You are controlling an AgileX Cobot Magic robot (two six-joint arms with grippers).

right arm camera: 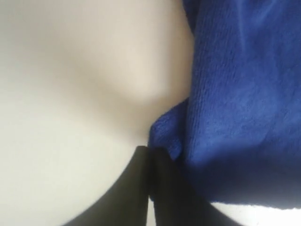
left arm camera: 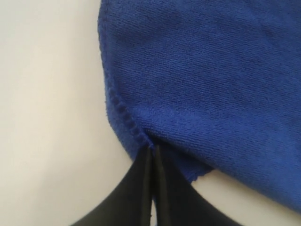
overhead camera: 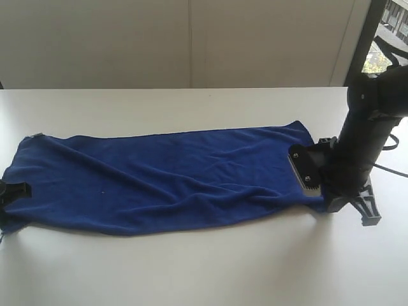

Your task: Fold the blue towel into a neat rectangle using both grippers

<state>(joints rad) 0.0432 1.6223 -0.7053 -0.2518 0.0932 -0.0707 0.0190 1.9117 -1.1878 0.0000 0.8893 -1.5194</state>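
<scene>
blue towel (overhead camera: 172, 178) spread lengthwise on the white worktop (overhead camera: 191, 268), lying flat but rumpled, with shallow creases running along its length. the left gripper (overhead camera: 11, 191) sits at the towel's left short end. in its wrist view the fingers (left arm camera: 138, 188) are pressed together, pinching the stitched hem close to a corner. the right gripper (overhead camera: 322, 203) stands at the opposite short end, near the front corner. its fingers (right arm camera: 136, 188) are also closed, and appear to nip a small bunched tuck of the towel's edge.

handling, as judged: the cloth looks soft, light and limp, so it will likely sag between two holds and drape rather than keep a shape. the looped pile should give good grip, and nothing here is fragile. the hem near the corners is the best place to hold, since it is thicker and lets an edge lift straight. a hold at mid-edge would leave the corners drooping and spoil a neat rectangle.
</scene>
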